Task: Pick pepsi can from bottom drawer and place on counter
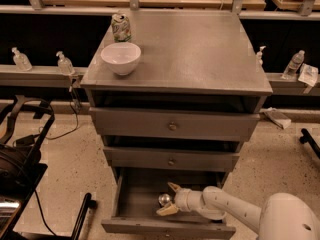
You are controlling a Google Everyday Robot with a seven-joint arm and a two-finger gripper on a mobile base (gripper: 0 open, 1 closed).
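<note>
The bottom drawer stands pulled open at the foot of the grey cabinet. Inside it I see the shiny silver top of the pepsi can; its blue body is mostly hidden in the dark drawer. My gripper reaches into the drawer from the right. Its pale fingers are spread, one above and one below the can, without closing on it. The counter is the wide grey top of the cabinet.
A white bowl and a pale green-white dented can stand at the counter's back left. The two upper drawers are nearly closed. Bottles line a ledge behind. A dark frame stands at left.
</note>
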